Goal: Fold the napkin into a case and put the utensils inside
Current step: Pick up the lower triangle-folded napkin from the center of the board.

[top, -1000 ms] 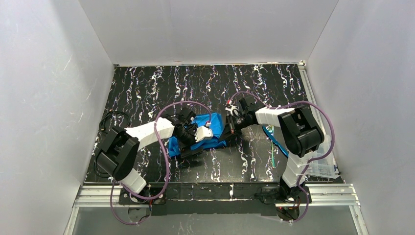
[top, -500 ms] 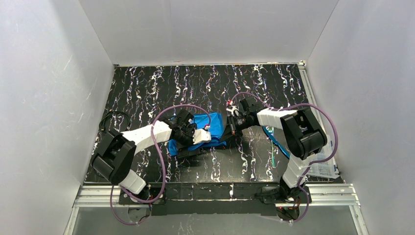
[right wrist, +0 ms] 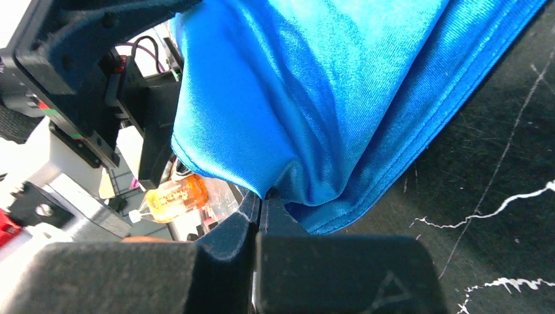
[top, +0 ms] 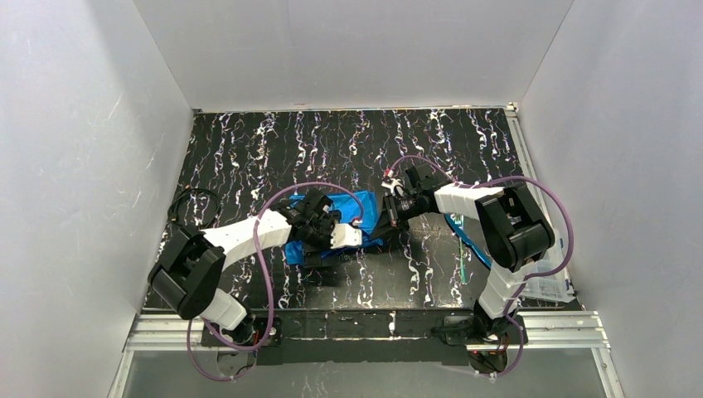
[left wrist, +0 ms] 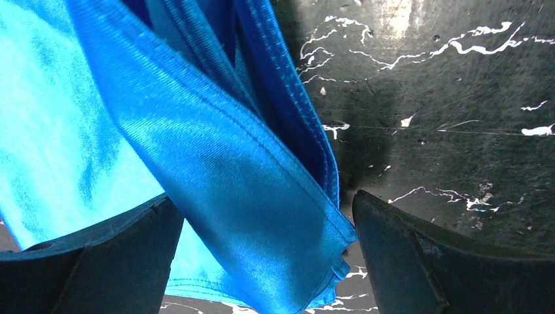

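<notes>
Nearest you, the aluminium rail [top: 373,332] runs along the front edge of the table [top: 249,149], with both arm bases on it. Just beyond, mid-table, lies the napkin [top: 358,203], bunched into several blue layers, and both tools are at it.

Your left gripper [left wrist: 262,219] is spread wide and grips nothing. A stitched hem corner of the folded cloth reaches down between its two fingers [left wrist: 98,261], and bare black table shows beside the right-hand one.

Your right gripper [right wrist: 262,203] is clamped tight on a puckered fold at the napkin's right edge. The cloth fans up and away from the pinch, with black table showing beside it. The two wrists sit close together over the cloth, so room between them is tight.

The utensils [top: 467,240] lie on the table to the right of the napkin, apart from it and partly under your right forearm.

Left of the napkin lies a coil of black cable; across the far half, the marbled tabletop stretches bare up to the back wall [top: 356,50] — the widest room you have. White side walls [top: 75,166] close both flanks.
</notes>
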